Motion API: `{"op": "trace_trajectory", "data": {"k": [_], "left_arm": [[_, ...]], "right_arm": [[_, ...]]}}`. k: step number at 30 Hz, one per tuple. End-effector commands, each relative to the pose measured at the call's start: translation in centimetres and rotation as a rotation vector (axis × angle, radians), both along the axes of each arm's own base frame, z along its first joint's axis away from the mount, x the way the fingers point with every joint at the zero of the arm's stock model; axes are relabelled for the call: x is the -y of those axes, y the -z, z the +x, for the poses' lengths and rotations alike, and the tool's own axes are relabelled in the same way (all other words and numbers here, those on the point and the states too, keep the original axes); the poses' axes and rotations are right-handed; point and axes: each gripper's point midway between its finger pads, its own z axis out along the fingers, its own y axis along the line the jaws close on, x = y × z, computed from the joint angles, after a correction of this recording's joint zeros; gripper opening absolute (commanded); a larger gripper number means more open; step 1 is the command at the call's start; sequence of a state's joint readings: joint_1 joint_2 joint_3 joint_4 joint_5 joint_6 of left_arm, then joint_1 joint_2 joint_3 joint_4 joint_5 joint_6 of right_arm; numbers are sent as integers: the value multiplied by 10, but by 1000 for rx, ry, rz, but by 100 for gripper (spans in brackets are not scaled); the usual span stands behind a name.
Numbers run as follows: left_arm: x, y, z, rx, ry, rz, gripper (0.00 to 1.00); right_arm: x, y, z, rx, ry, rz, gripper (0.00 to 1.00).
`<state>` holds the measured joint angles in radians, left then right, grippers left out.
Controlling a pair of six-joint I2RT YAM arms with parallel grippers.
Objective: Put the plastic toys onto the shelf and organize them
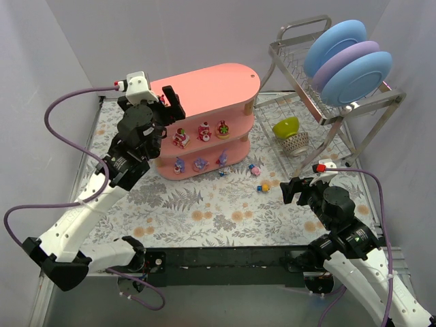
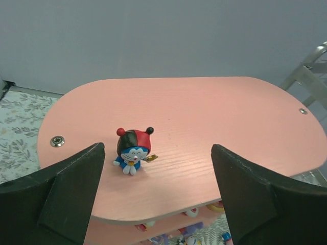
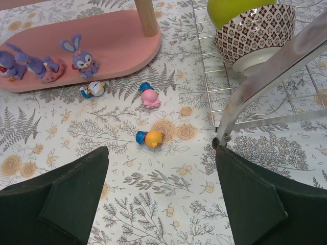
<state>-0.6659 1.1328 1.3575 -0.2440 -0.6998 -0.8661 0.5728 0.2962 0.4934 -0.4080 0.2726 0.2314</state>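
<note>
Toys stand on every tier of the salmon-pink shelf (image 1: pixel 211 85). On its top board we see one blue-bodied figurine (image 2: pixel 134 152) in a red-and-black hat, upright, towards seven o'clock of the board in the left wrist view. The left gripper (image 2: pixel 159 171) has its fingers spread wide to either side of the figurine and touches it nowhere we can see.

On the middle tier three red strawberry-like toys (image 1: pixel 204 132) stand in a row, and on the bottom tier there are three purple ones (image 1: pixel 199 163).

Three more lie on the table (image 1: pixel 204 204). A white-and-blue one (image 3: pixel 93 89) is just beside the bottom board, a pink one (image 3: pixel 150 96) is at its three o'clock, and a yellow one (image 3: pixel 150 138) lies on its side at six o'clock of that. The right gripper (image 3: pixel 161 173) hangs above them, fingers spread, with nothing between.

The shelf sits at eleven o'clock of the table, whose cloth shows grey ferns and orange flowers. At two o'clock we find a wire dish rack (image 3: pixel 265 79) holding blue plates (image 1: pixel 334 37) and a purple plate (image 1: pixel 351 60). Below them a green bowl (image 1: pixel 286 127) touches a patterned bowl (image 3: pixel 255 35). Pale grey walls (image 1: pixel 204 27) close the back and sides.
</note>
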Motion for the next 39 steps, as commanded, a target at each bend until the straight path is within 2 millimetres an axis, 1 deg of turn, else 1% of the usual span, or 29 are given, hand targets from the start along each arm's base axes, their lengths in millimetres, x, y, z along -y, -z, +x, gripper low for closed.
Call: {"op": "trace_trajectory", "data": {"k": [1,2,3,4,5,6,7,8,9,10,12,13,14,15,17,18,19,21,22,24,26,28,29,31,32,33,36,38,39], "left_arm": [[20,13,-30,-131,141,-85,88],[27,19,-33,-154,163,-81,89],[34,20,-36,-169,182,-82,90],[48,29,-46,-206,219,-73,91],[60,39,-48,-235,234,-51,93],[71,42,-54,-250,253,-40,93],[86,51,-67,-272,277,-6,94],[96,56,-72,-290,292,-9,94],[109,68,-75,-320,310,15,94],[121,76,-85,-344,348,31,94],[142,94,-92,-391,387,43,94],[155,105,-101,-418,426,61,94],[163,113,-105,-436,443,71,94],[175,129,-106,-469,456,105,94],[192,146,-115,-512,502,137,94],[203,163,-116,-546,514,176,93],[211,169,-120,-559,534,193,93],[224,188,-125,-596,567,242,91],[232,207,-126,-628,575,290,91],[240,220,-124,-643,582,329,90],[249,242,-121,-671,582,378,88],[258,253,-118,-669,597,407,87],[262,265,-116,-680,598,430,86],[270,270,-109,-675,608,436,85],[272,282,-106,-693,606,449,84],[275,283,-99,-694,604,437,84],[284,301,-89,-713,628,445,82],[291,308,-88,-726,663,449,81],[295,317,-85,-738,670,445,80]], "right_arm": [[-5,-13,5,48,-13,23,92],[-5,-13,5,48,-13,21,92],[-5,-13,5,48,-13,23,92],[-5,-12,5,46,-14,18,92],[-5,-12,5,46,-14,18,92],[-6,-12,5,45,-14,17,92],[-5,-12,5,44,-14,16,92],[-5,-12,5,44,-14,15,92],[-5,-12,5,44,-14,15,92],[-5,-11,5,43,-12,15,92],[-6,-11,5,41,-15,15,92],[-6,-11,5,42,-14,16,92],[-6,-10,6,40,-15,14,92],[-6,-10,6,39,-14,12,92],[-6,-10,5,38,-17,14,92],[-6,-10,5,40,-15,14,92],[-6,-11,5,41,-14,15,92],[-5,-11,5,43,-12,18,92],[-5,-11,5,44,-8,21,92],[-4,-13,5,50,-6,27,91],[-3,-13,5,53,0,28,91],[-2,-16,4,63,4,33,91],[-1,-16,4,64,4,32,91],[0,-16,3,71,7,36,91],[-1,-17,3,74,6,40,91],[0,-19,3,79,6,41,91],[1,-20,2,85,11,47,91],[1,-21,2,90,14,50,91],[1,-21,2,91,12,51,91]]}}
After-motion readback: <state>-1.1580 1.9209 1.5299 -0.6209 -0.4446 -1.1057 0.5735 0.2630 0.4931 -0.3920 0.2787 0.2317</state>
